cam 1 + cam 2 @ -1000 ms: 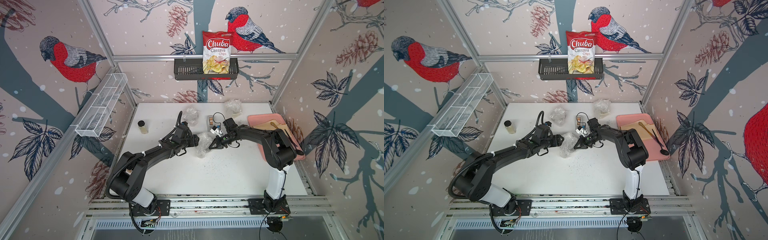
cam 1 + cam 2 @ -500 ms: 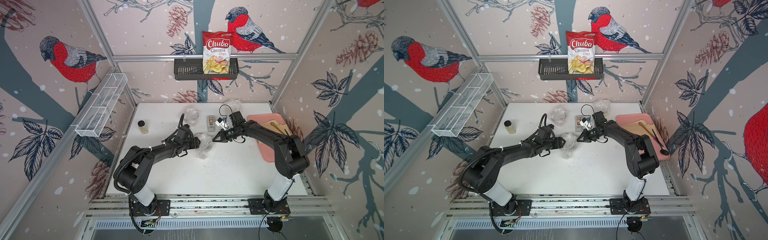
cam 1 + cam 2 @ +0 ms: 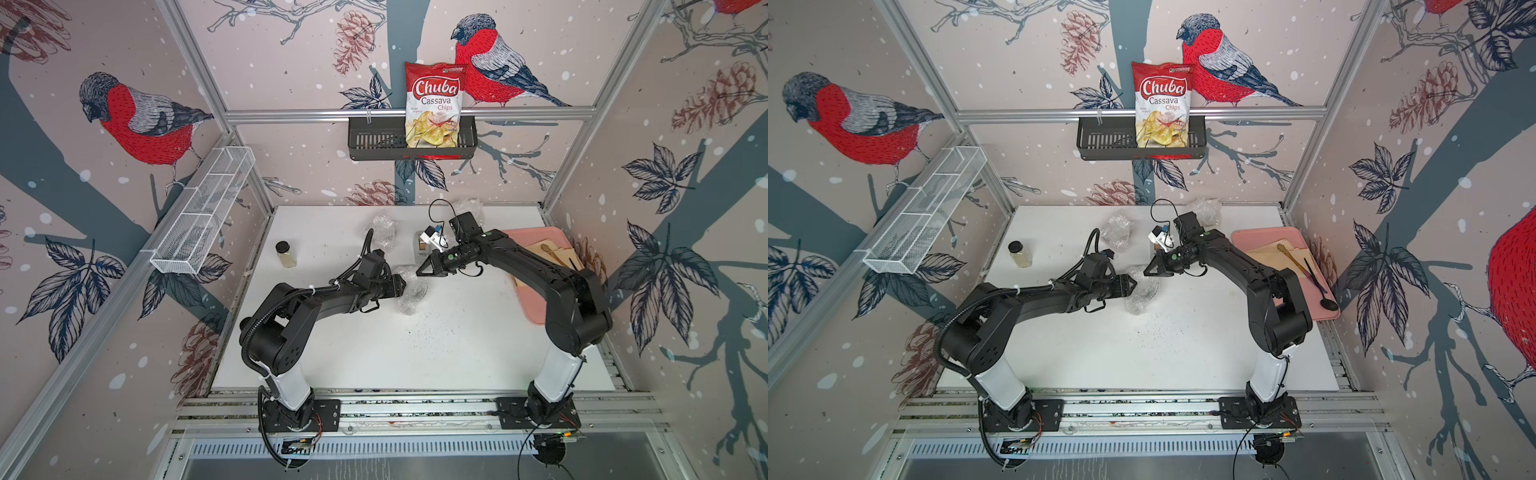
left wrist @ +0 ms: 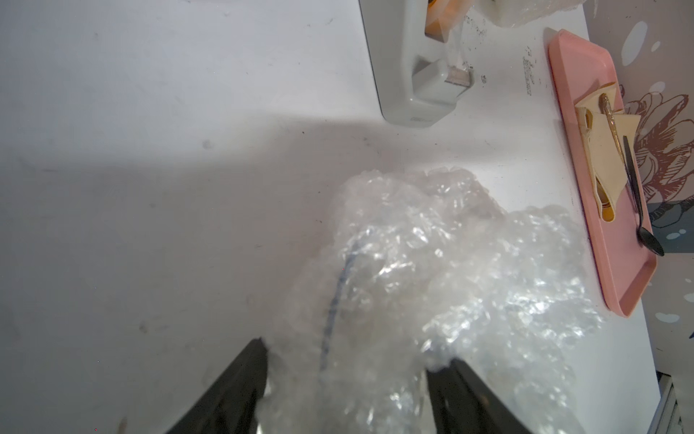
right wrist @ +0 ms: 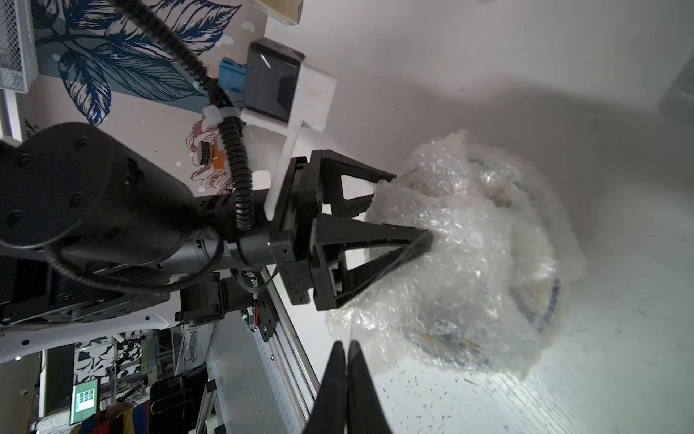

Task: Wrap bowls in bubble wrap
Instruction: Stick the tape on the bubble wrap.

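Note:
In both top views a crumpled bubble wrap [image 3: 409, 291] [image 3: 1142, 291] bundle lies mid-table. Through the wrap [image 5: 469, 255] a bowl shows its blue rim [image 5: 552, 300] and some yellow. My left gripper [image 3: 402, 286] [image 3: 1133, 286] [image 4: 356, 353] has its jaws wide around this bundle, both fingers [image 5: 424, 236] pressed into the plastic. My right gripper [image 3: 417, 272] [image 3: 1145, 272] [image 5: 346, 344] is shut, its tips just off the bundle's far edge. Two more bubble wrap bundles [image 3: 384, 226] [image 3: 467, 205] sit at the back, their contents hidden.
A grey tape dispenser [image 3: 420, 251] [image 4: 413, 75] stands behind the bundle. A small glass jar [image 3: 286, 253] is at the left. A pink tray [image 3: 536, 239] [image 4: 586, 75] with tan paper and spoons lies at the right edge. Black specks dot the table near the bundle.
My right gripper has drawn back and risen off the bundle, staying shut, and its elbow has swung outward. My left gripper has moved lower on the bundle.

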You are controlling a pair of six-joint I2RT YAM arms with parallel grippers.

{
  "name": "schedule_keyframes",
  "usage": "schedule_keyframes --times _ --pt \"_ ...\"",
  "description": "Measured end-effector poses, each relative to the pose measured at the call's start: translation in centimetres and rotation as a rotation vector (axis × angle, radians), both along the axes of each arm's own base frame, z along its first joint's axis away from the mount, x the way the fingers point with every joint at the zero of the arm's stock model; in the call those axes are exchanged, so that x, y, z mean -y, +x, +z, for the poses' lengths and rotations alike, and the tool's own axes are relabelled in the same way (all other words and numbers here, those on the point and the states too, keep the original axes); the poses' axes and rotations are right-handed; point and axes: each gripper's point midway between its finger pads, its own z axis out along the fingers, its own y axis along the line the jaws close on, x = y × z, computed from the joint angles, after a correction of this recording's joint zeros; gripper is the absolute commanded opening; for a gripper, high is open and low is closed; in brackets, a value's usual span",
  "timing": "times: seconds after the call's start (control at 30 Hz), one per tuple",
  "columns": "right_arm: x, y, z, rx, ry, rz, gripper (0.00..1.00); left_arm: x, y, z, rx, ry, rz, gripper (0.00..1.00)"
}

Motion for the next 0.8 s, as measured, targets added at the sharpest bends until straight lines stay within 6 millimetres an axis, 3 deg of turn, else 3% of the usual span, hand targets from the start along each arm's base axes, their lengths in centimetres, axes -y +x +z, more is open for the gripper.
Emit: schedule_keyframes --times 0.33,0.6,0.8 --pt "1.7 -0.2 -7.4 -0.163 -0.086 -0.021 0.07 0.5 0.0 0.2 0.001 -0.011 -0.010 0.70" --pt "1.9 -0.1 -7.8 -0.163 -0.085 -0.027 0.07 0.5 0.1 0.4 0.001 -0.007 -0.013 0.73" --pt "2.0 -0.1 -8.2 -0.169 -0.088 -0.028 0.07 0.4 0.5 1.8 0.030 0.009 -0.009 0.79"
